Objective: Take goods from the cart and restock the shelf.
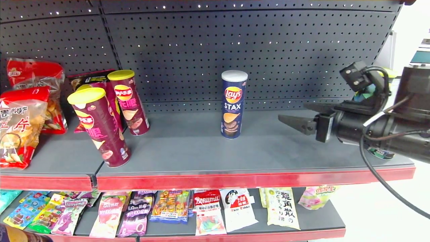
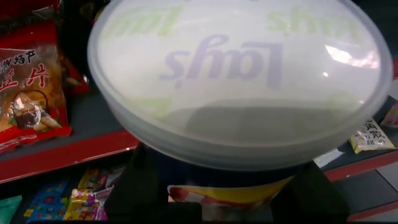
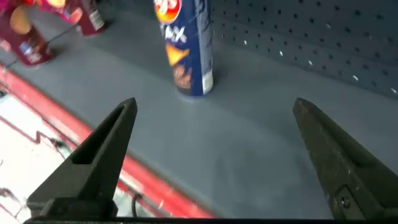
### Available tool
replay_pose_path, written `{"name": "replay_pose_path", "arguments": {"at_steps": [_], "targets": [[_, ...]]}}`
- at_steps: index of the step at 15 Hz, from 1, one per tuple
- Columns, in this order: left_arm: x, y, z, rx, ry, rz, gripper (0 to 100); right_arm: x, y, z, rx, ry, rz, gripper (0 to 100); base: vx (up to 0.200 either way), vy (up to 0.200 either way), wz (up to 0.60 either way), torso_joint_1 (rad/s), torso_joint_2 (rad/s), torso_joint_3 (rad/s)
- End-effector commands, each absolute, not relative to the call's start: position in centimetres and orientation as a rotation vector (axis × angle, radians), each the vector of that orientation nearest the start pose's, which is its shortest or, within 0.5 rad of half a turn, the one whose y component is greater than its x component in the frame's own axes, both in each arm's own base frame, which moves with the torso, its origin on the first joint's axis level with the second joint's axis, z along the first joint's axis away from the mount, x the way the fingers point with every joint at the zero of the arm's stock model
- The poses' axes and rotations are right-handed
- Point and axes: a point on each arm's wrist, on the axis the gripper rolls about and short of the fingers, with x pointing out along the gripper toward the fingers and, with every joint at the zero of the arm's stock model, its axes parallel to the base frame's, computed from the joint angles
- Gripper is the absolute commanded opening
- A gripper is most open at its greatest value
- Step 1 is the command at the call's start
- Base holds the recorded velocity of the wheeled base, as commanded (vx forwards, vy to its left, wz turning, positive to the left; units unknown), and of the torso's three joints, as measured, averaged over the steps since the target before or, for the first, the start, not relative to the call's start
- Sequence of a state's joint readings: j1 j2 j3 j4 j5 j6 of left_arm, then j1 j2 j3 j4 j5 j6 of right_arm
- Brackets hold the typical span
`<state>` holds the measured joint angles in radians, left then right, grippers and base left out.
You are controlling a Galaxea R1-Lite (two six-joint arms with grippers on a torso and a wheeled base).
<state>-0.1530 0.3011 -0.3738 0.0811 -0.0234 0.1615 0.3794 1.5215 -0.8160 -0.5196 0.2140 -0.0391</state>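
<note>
A blue chips can (image 1: 233, 104) with a grey lid stands upright on the grey shelf (image 1: 201, 154), near the back and about mid-width. My right gripper (image 1: 292, 112) hovers open just above the shelf, to the right of that can, with nothing between its fingers. In the right wrist view the open gripper (image 3: 214, 106) points toward the same can (image 3: 186, 50). A second blue chips can (image 2: 239, 74) with a translucent lid sits close under the left wrist camera, and my left gripper (image 2: 230, 199) is shut on its body.
Two purple cans with yellow lids (image 1: 99, 127) (image 1: 129, 101) lean on the shelf's left part, beside red snack bags (image 1: 20, 127). A red front lip (image 1: 235, 179) edges the shelf. Several snack packets (image 1: 208, 210) lie on the lower shelf. Bare shelf lies around the blue can.
</note>
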Motion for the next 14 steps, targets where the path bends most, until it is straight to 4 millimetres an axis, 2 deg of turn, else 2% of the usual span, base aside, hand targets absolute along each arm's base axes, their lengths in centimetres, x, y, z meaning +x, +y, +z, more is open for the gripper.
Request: {"name": "replay_pose_path", "arguments": {"at_steps": [1,3,7,14], "targets": [[-1.4,0.2,17.5,0.163,-0.001,-0.18,0,27.8,12.0,20.2,-0.051,0.211,0.604,100,0.0,0.0,0.0,0.0,0.0,0.0],[-1.4,0.2,17.5,0.163,0.004,-0.181,0,28.6,13.0,19.9,-0.054,0.194,0.616,100,0.0,0.0,0.0,0.0,0.0,0.0],[-1.5,0.2,17.5,0.162,0.0,-0.177,0,30.6,14.6,20.6,-0.054,0.153,0.627,100,0.0,0.0,0.0,0.0,0.0,0.0],[-1.4,0.2,17.7,0.162,0.001,-0.174,0,32.1,17.8,20.5,-0.053,0.131,0.678,100,0.0,0.0,0.0,0.0,0.0,0.0]]}}
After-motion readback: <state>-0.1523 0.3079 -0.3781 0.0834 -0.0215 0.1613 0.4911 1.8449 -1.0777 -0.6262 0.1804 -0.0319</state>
